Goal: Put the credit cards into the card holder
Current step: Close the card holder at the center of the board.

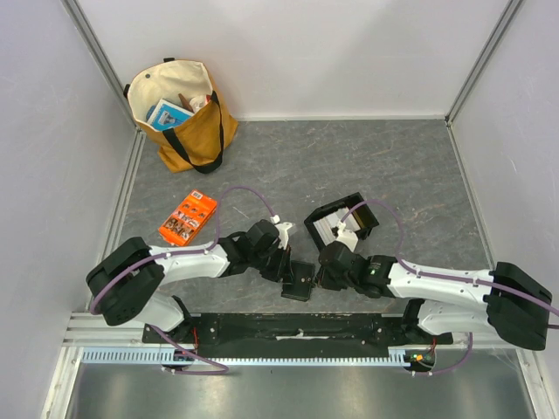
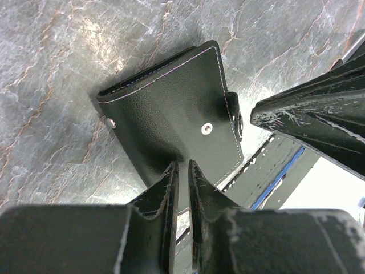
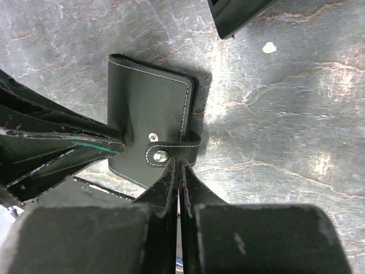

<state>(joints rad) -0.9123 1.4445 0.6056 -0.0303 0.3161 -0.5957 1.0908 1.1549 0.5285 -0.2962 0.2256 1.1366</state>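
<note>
card holder [image 2: 171, 103] folded shut; your left gripper [image 2: 182, 168] is closed over its left side, right gripper [image 3: 179, 165] closed just behind tab [image 3: 174, 153]

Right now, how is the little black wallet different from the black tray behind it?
The card holder is folded flat, with pale stitching and metal snaps; the black tray is open on top, with raised walls. The tray has whitish credit cards lying in it; no cards show in the card holder. The card holder sits nearer the arm bases, the tray farther back. Both are black.
</note>
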